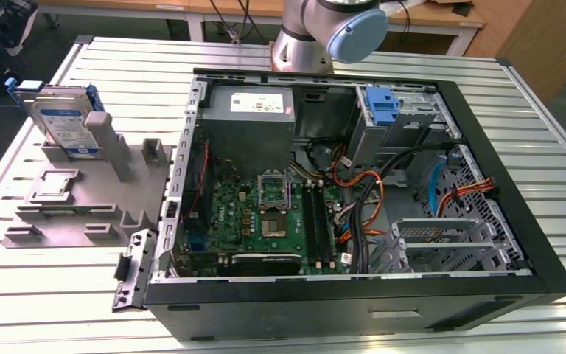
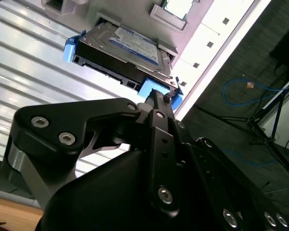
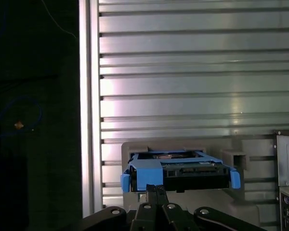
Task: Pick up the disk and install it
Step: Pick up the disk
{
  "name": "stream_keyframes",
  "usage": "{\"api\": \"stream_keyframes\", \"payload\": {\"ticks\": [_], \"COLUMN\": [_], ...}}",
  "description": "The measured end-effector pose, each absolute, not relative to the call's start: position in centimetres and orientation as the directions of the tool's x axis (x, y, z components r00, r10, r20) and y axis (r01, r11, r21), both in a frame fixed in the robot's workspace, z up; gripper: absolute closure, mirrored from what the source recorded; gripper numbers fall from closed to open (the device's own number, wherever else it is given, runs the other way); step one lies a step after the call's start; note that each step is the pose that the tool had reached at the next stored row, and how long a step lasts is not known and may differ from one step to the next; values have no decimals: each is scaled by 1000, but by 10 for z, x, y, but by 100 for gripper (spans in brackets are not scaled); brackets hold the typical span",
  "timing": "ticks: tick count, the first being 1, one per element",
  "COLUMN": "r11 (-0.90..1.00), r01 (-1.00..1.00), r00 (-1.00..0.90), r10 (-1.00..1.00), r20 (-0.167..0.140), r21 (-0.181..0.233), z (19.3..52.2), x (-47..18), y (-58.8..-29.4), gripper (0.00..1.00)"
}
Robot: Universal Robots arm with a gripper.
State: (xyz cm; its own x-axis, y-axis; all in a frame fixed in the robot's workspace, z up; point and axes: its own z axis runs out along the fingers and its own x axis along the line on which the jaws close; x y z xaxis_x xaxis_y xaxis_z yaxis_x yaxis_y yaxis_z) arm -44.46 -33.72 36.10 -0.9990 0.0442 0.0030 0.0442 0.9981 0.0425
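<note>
Disk awaits pickup: the disk (image 1: 67,122), silver-grey with a white-and-blue label and a blue frame, stands on edge in a slot of a grey holder (image 1: 116,151) at ten o'clock in the exterior view. Its label faces roughly six o'clock.

In the second wrist view the disk (image 2: 127,43) shows its label and its dark connector edge, with blue tabs at both ends. In the first wrist view the disk (image 3: 192,174) is seen edge-on inside its frame, with the holder (image 3: 236,159) around it.

The jaws, seen in both wrist views, are closed tip to tip and hold nothing. They point toward the blue frame and hang apart from the disk.

The holder's base spreads from the disk toward seven o'clock on a slatted metal counter (image 1: 57,295). An open computer case (image 1: 362,313) lies just beside the holder at its three o'clock, reaching from the centre of the exterior view to four o'clock.

Inside the case, a grey power supply (image 1: 248,110) sits at eleven o'clock and a tall blue latch (image 1: 382,107) at one o'clock. A green motherboard (image 1: 263,214) lies at seven o'clock, and orange cables (image 1: 362,195) run near the middle.

The arm (image 1: 327,29) rises at twelve o'clock, behind the case's far wall. In the second wrist view, a blue cable (image 2: 245,89) lies on the dark floor beyond the counter's edge.
</note>
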Motion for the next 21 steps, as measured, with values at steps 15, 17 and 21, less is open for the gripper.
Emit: {"api": "stream_keyframes", "payload": {"ticks": [15, 17, 21], "r11": [999, 999, 999], "r01": [-23, -24, -29], "r00": [-1000, -1000, -1000], "r10": [-23, -24, -29], "r20": [3, 3, 3], "r21": [42, 42, 42], "z": [361, 361, 361], "x": [-445, -445, -445], "y": [-337, -337, -337], "gripper": [90, 90, 90]}}
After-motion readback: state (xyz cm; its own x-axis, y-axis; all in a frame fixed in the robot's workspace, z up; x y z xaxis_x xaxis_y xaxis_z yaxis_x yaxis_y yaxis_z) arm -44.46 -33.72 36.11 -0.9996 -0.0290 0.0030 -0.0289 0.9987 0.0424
